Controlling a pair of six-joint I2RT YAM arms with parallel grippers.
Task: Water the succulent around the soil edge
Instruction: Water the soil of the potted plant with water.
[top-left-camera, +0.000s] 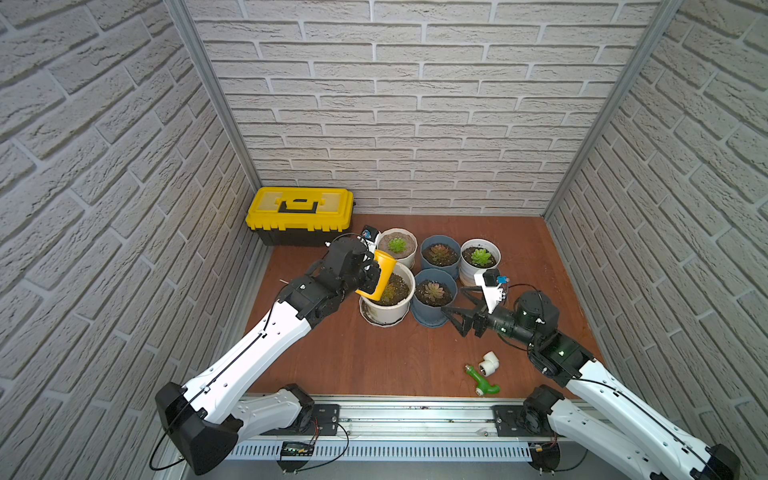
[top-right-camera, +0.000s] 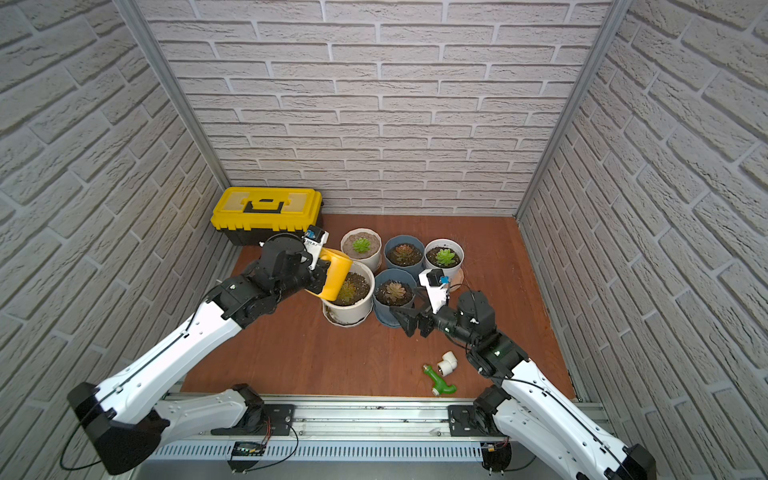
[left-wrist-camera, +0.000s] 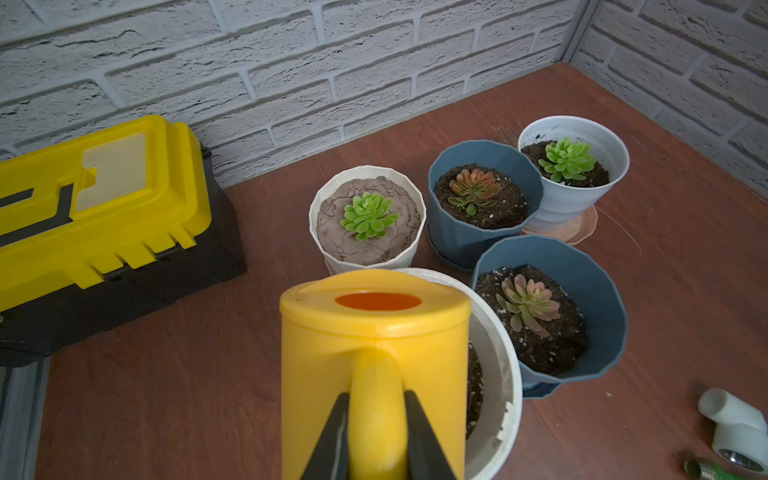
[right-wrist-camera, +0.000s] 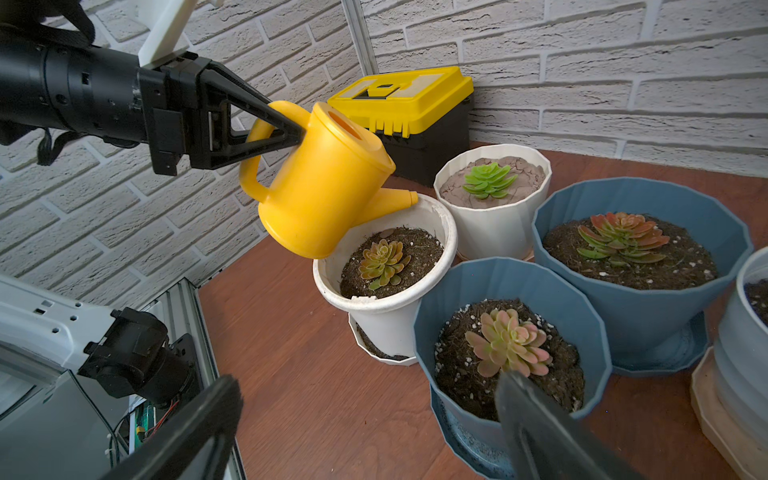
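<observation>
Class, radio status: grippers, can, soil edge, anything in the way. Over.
Left gripper shut on can; right gripper open. Can tilted, spout at pot rim, above soil edge. Ribbed pot close beside spout.

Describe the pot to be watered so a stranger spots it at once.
Find the yellow-and-black plastic toolbox in the back corner; potted succulents cluster beside it. Pick the wide white plastic pot under the tilted yellow plastic watering can. Unlike the ribbed white pot and faceted blue pot beside it, it has a smooth rim and dark gritty soil around a yellowish rosette.
</observation>
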